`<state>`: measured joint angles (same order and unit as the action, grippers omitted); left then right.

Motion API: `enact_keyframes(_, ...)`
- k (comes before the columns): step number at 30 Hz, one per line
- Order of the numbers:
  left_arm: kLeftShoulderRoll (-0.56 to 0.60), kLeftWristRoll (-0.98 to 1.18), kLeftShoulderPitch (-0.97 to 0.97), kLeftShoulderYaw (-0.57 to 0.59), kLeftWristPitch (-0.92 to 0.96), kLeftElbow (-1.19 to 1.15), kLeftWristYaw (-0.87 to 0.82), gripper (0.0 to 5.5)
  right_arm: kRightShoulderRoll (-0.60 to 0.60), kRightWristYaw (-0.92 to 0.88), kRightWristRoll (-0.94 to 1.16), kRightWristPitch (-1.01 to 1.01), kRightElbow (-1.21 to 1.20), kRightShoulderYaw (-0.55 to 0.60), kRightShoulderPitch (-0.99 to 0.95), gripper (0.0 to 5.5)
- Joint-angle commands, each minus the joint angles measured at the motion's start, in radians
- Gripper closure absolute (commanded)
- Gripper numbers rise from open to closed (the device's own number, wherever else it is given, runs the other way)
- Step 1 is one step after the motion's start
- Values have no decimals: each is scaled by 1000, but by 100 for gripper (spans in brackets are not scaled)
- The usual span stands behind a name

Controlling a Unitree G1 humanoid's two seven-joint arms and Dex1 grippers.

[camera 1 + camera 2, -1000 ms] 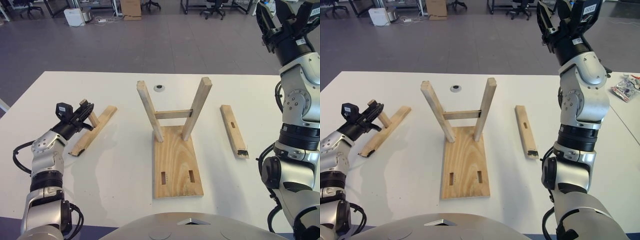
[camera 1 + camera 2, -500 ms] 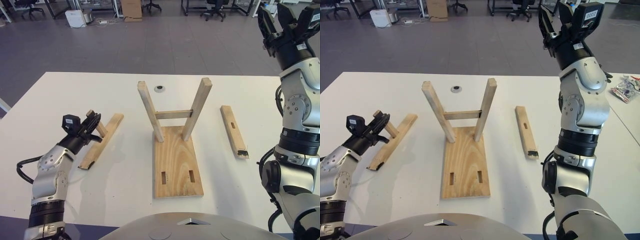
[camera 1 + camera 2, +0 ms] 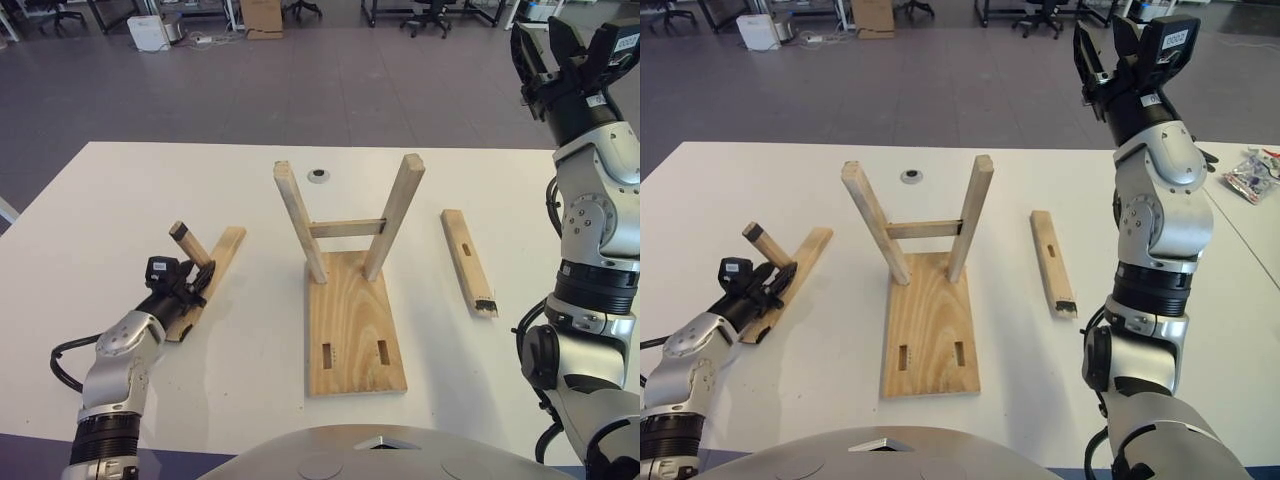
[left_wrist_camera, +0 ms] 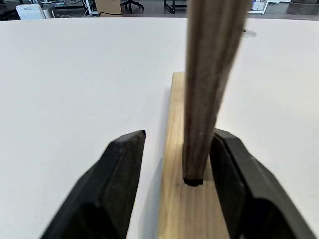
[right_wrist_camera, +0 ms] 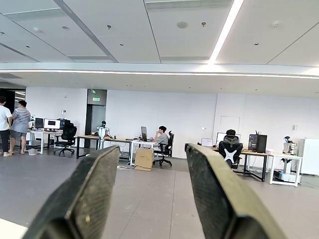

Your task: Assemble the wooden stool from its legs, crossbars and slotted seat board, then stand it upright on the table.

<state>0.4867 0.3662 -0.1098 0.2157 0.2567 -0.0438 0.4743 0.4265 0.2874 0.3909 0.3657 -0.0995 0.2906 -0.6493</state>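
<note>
Flat seat board [image 3: 355, 335], two legs [image 3: 299, 222] and crossbar [image 3: 346, 228] upright on it, left tool [image 3: 196, 284] at loose leg [image 3: 214, 266], right tool [image 3: 572, 42] raised

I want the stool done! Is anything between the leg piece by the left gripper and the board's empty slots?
Nothing visible. Only bare table lies between the leg piece and the seat board, and its empty slots are uncovered. The fitted legs stand at the board's far end.

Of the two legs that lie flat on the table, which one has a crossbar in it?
The left leg: a short crossbar rises from it. The right leg lies alone, with nothing fitted.
</note>
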Motion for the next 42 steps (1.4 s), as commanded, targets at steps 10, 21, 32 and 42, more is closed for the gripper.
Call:
enact_keyframes(10,170,-32,-9,-4,330,183,51,98,-62,-111,16,61,-171,22,168,305)
enact_keyframes(21,216,-21,-123,-10,531,282,101,200,-49,-126,20,76,-176,32,177,305)
enact_keyframes(32,234,-26,-115,-45,529,279,139,346,-46,-144,12,84,-159,31,177,305)
enact_keyframes(42,234,169,359,101,464,237,211,346,-79,-134,268,261,-134,86,52,305)
